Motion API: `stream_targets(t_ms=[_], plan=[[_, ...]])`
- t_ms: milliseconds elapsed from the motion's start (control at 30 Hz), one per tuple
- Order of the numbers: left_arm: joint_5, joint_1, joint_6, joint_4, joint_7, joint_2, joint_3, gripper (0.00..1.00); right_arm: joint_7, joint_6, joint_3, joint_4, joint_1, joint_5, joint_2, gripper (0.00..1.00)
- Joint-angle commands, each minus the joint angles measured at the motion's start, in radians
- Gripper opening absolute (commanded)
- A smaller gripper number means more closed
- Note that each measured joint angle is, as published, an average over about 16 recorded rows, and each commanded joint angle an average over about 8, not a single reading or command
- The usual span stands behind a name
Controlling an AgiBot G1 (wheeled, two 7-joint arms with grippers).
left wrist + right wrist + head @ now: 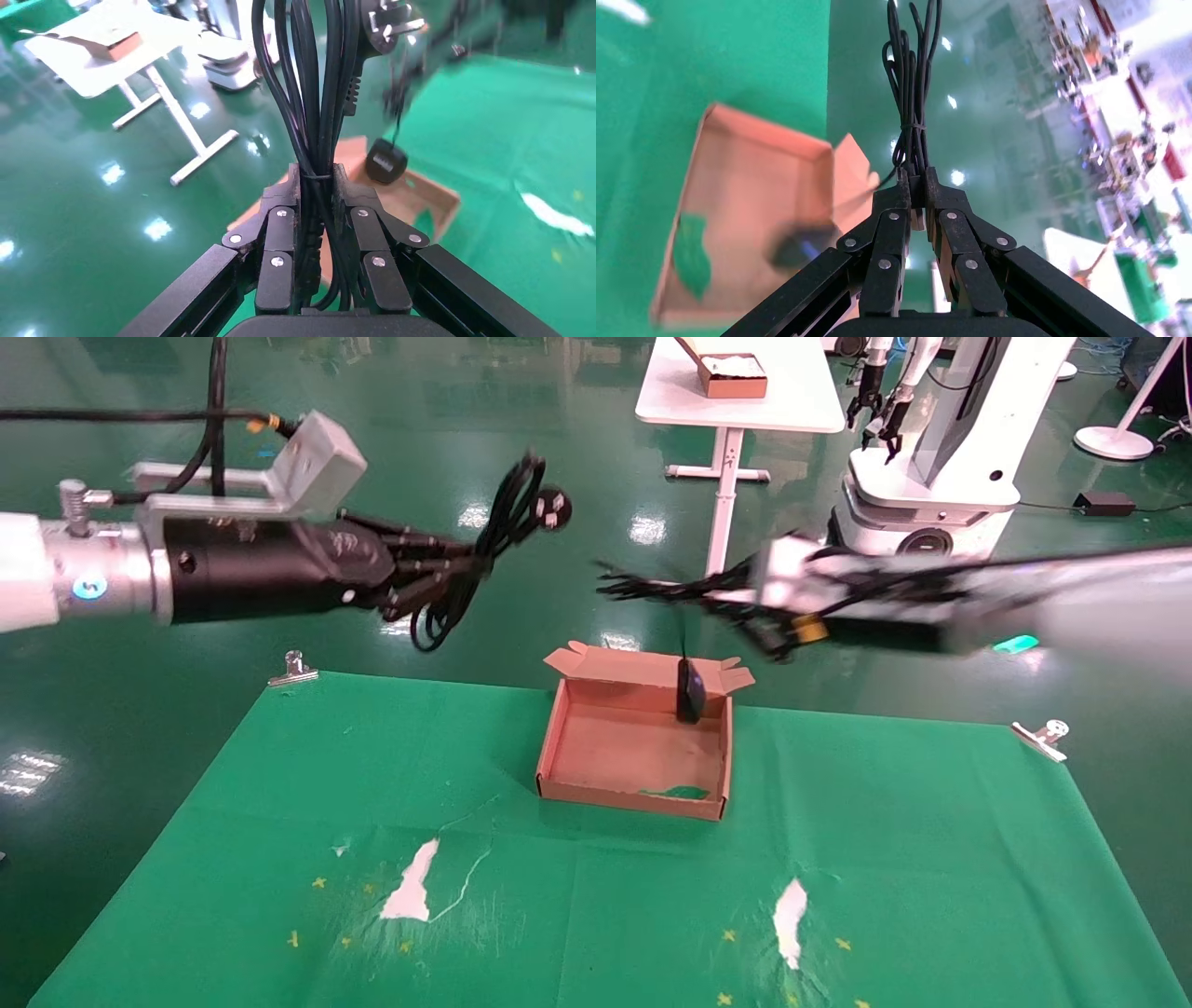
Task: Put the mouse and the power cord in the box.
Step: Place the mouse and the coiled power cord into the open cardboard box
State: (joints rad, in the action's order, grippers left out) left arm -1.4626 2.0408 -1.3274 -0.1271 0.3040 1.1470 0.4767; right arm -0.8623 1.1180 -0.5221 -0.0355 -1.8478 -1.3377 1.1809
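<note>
The green cloth point(605, 896) is lying nearest, carrying one shallow brown cardboard box point(633, 794), empty inside. One glossy black mouse point(690, 691) is dangling at its one o'clock corner, cable pinched tight by the right gripper point(643, 587). At ten o'clock, the left gripper point(447, 575) is clamping one looped power cord point(494, 537).

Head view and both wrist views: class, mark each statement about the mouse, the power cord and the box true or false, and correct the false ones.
1. The left gripper is shut on the power cord. True.
2. The mouse lies flat on the green cloth. False: it dangles by its cable over the box.
3. The right gripper clamps the mouse's bundled cable. True.
4. The power cord lies inside the box. False: it is held up in the air, left of the box.
</note>
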Motion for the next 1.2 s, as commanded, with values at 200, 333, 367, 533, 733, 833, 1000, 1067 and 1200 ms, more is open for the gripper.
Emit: stream_targets(t_ms=[200,333,367,533,733,833,1000,1067,1200], plan=[[0.019,-0.012,0.056,0.024,-0.012,0.029,-0.012,0.0,-0.001,-0.291,0.045,0.051,0.113,0.065,0.133,0.0],[0.008,-0.032,0.063,0.048,0.005,0.029,-0.004,0.0,0.002,-0.426,0.055,0.038,0.161,0.081,0.17,0.0],[0.003,-0.037,0.065,0.056,0.014,0.029,-0.001,0.0,0.002,-0.44,0.056,0.03,0.172,0.081,0.174,0.0],[-0.026,-0.061,0.098,0.106,0.078,0.041,0.019,0.0,0.005,-0.446,0.04,-0.01,0.217,0.066,0.178,0.0],[-0.055,-0.089,0.217,0.148,0.165,0.086,0.04,0.0,0.023,-0.43,0.014,-0.035,0.247,0.044,0.177,0.64],[-0.069,-0.103,0.305,0.155,0.196,0.115,0.048,0.0,0.036,-0.431,0.007,-0.042,0.25,0.042,0.176,0.99],[-0.093,-0.128,0.436,0.158,0.234,0.166,0.064,0.0,0.058,-0.431,0.001,-0.045,0.259,0.047,0.174,1.0],[-0.102,-0.144,0.469,0.163,0.246,0.185,0.07,0.0,0.064,-0.43,-0.001,-0.043,0.262,0.05,0.172,1.0],[-0.109,-0.192,0.499,0.207,0.261,0.213,0.083,0.0,0.066,-0.439,-0.004,-0.033,0.263,0.052,0.162,1.0]])
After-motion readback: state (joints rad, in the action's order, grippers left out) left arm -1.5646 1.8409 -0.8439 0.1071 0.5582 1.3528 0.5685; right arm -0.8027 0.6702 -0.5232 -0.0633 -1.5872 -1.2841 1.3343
